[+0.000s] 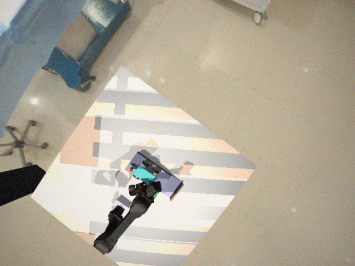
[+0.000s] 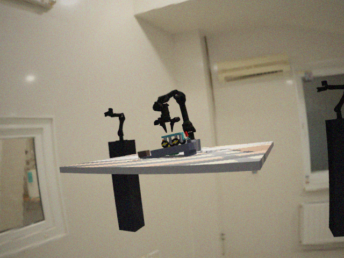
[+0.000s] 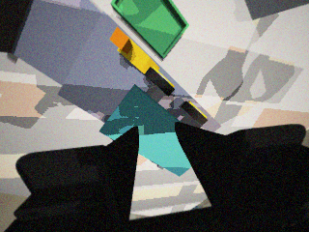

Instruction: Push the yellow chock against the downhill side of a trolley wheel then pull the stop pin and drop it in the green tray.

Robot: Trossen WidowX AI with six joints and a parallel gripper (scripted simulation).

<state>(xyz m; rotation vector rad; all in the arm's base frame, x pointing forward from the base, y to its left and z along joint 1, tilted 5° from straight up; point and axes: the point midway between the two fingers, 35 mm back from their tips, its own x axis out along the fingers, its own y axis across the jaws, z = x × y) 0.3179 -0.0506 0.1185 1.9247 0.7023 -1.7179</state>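
The teal trolley (image 1: 145,173) (image 2: 173,136) (image 3: 164,147) stands on the grey-blue ramp (image 1: 169,184) (image 2: 166,151) (image 3: 82,53). The red-headed stop pin (image 1: 131,168) (image 2: 186,134) is upright at its uphill end; the wrist view does not show it. The yellow chock (image 3: 137,59) with its orange handle (image 3: 119,38) lies on the ramp, its yellow end against or very near the downhill side of a wheel (image 3: 159,81). The green tray (image 3: 150,24) (image 1: 156,195) lies beside the ramp. My gripper (image 2: 169,131) (image 3: 156,128) is partly open and empty, above the trolley's top.
A brown end block (image 1: 176,192) (image 2: 143,153) closes the ramp's low end. My arm (image 1: 126,221) reaches in from the table edge on the tray's side. The ramp's raised edge runs along the trolley's far side in the top view.
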